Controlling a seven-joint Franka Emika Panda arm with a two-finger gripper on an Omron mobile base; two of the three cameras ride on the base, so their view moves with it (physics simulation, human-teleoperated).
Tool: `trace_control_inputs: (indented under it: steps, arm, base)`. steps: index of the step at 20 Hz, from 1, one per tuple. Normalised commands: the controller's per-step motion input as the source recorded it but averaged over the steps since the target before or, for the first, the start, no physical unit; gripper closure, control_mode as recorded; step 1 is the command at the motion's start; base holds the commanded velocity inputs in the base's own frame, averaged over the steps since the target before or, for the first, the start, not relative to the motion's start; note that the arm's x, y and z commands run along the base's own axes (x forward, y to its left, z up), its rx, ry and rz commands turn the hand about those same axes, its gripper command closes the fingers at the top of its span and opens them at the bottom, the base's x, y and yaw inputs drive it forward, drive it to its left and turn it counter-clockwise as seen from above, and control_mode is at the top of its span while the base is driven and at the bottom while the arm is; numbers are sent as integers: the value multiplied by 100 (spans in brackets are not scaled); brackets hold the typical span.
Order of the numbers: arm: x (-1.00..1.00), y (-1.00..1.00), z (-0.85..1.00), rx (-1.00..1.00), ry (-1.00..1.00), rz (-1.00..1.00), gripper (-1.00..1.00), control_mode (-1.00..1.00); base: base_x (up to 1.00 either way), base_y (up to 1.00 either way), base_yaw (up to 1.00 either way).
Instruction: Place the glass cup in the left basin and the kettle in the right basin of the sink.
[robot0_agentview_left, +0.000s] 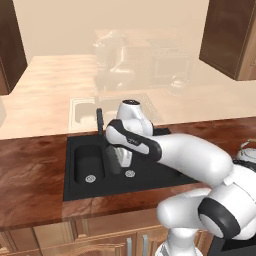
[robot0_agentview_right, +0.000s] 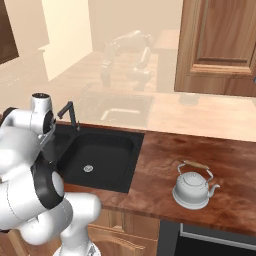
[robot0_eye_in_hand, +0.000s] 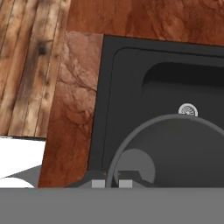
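Glass cup (robot0_eye_in_hand: 175, 144) pinched in claw (robot0_eye_in_hand: 112, 183), above sink (robot0_eye_in_hand: 113, 87)

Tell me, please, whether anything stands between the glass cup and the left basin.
Nothing visible does. The glass cup, held in the shut end effector, hangs over the sink beside the left basin, which lies bare. The faucet stands behind, at the rim.

We saw the white arm reach forward and bend down at the wrist, hand pointing downward, and the gripper (robot0_eye_in_hand: 112, 183) with its two dark fingertips pinched together on the glass cup's (robot0_eye_in_hand: 166, 148) rim.
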Motion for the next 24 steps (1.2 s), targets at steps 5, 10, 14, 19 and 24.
trace_control_inputs:
  steps: [5,10,14,19,24]
  arm:
    - [2,51,0,0,0,11,100,-100]
    - [31,36,0,0,0,4,100,-100]
    - [45,13,0,0,0,0,100,-100]
    - [40,4,-1,0,-1,0,100,-100]
    - [23,8,-17,0,-1,0,100,-100]
  base:
    - [0,0,0]
    - [0,0,0]
    - [0,0,0]
    - [0,0,0]
    - [0,0,0]
